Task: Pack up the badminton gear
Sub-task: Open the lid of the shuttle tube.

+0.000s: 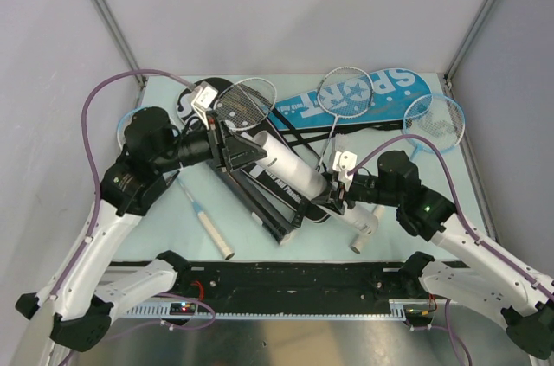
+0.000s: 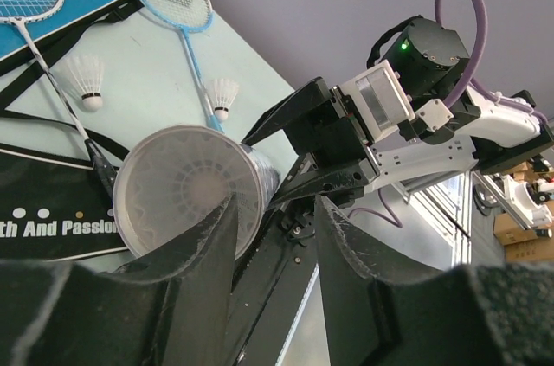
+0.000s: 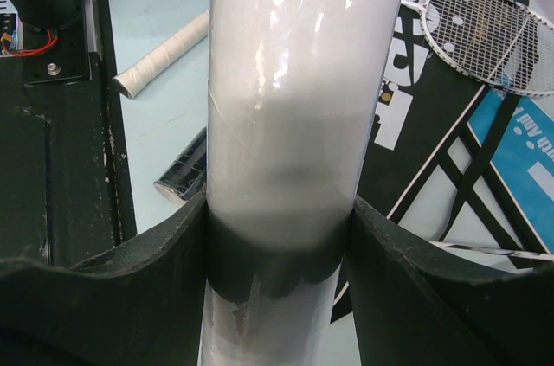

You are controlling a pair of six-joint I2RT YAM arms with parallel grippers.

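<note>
white tube (image 1: 290, 165) spanning centre, rackets (image 1: 344, 92) behind

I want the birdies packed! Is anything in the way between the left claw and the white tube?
No, nothing I can see. The left claw faces the round end of the white tube, with only open air between them. The right claw grips the tube farther along.

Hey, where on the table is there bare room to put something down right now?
Bare table lies near-left, between the left arm and the white racket handle; a smaller patch sits between that handle and the black tube. The middle and back are crowded: white tube, covers, rackets.
</note>
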